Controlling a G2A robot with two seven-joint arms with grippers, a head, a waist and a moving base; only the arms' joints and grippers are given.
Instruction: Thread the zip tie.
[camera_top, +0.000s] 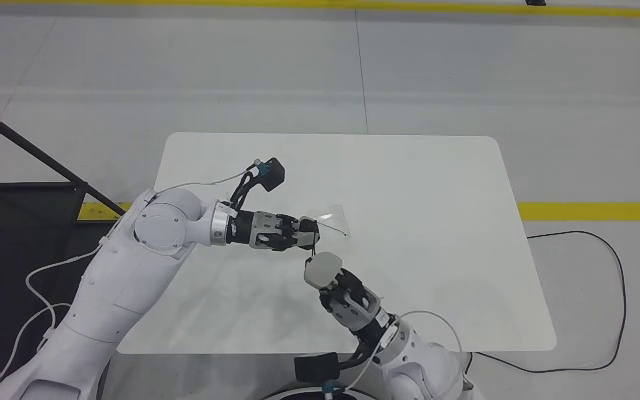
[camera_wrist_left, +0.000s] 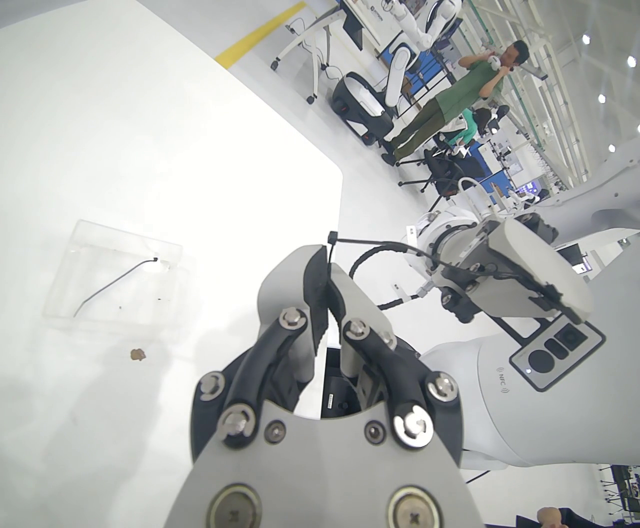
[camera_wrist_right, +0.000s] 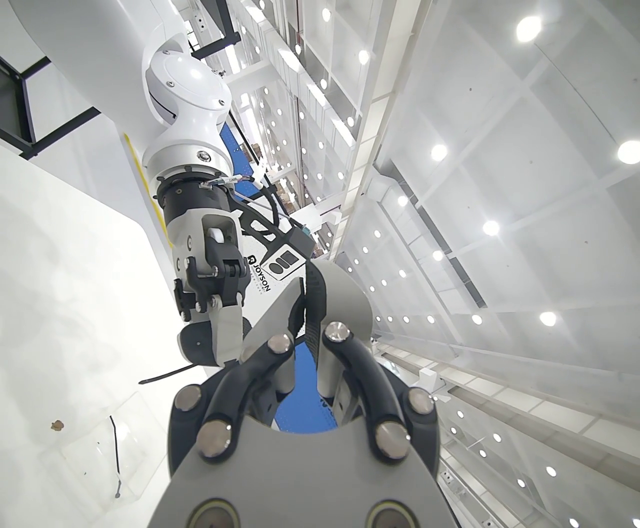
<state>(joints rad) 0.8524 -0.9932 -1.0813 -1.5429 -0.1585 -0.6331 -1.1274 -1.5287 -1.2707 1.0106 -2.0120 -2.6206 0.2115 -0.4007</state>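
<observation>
Near the middle of the white table (camera_top: 430, 200), a touch toward 9 o'clock, the two grippers meet tip to tip above the surface. The left gripper (camera_wrist_left: 326, 267), on the arm coming in from 9 o'clock, has its fingers pressed together on the black zip tie (camera_wrist_left: 331, 238) just under the head. The pinched stretch is hidden between the pads. From the head a thin strap runs to the right gripper (camera_top: 322, 268), up from 6 o'clock and also clamped tight, and the strap vanishes into the seam of its fingers. Whether the tail has entered the head I can't make out. At 1 o'clock of the grippers a clear tray (camera_wrist_left: 115, 245) lies flat with a second black tie (camera_wrist_left: 112, 286) in it, and a brown speck (camera_wrist_left: 137, 354) sits beside it. Grey floor (camera_top: 500, 60) lies all round, with a yellow line (camera_top: 580, 211) at 3 o'clock.
</observation>
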